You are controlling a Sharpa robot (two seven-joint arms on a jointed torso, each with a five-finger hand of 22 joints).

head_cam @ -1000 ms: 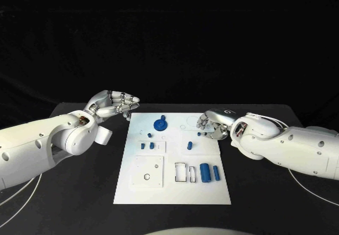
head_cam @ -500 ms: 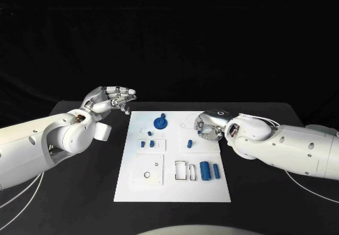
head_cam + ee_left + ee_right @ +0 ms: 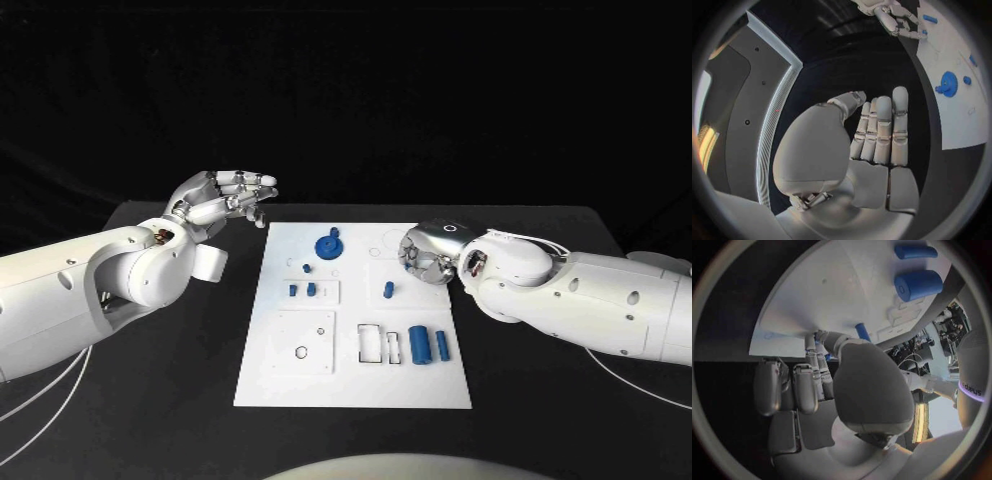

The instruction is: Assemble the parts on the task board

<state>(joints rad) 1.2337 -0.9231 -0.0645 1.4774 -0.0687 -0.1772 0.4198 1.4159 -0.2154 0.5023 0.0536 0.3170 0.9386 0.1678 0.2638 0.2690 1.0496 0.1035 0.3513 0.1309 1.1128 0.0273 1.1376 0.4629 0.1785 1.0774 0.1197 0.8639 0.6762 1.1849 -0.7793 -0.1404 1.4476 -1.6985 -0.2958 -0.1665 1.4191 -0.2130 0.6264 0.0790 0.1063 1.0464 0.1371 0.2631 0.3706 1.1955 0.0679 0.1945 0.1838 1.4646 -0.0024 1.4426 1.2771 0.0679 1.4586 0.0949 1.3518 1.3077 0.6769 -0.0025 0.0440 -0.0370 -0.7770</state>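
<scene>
The flat white rectangular task board (image 3: 353,375) lay in the middle of the black counter (image 3: 548,400). Blue parts counted from the head view: one round gear-like disc (image 3: 329,247) near the far edge, one small stud (image 3: 307,268) beside it, two short pegs (image 3: 302,290) in a white insert, one slim pin (image 3: 388,292) mid-board, and one thick cylinder (image 3: 420,344) with one thinner cylinder (image 3: 443,345) just beside it near the right edge. The left robot hand (image 3: 219,205) hovered off the board's far left corner; its wrist view showed the fingers (image 3: 882,132) straight, side by side, holding nothing. The right robot hand (image 3: 428,256) sat over the board's right side, fingers curled; its wrist view showed nothing plainly gripped, and the fingertips (image 3: 820,336) hid any contact with the board.
</scene>
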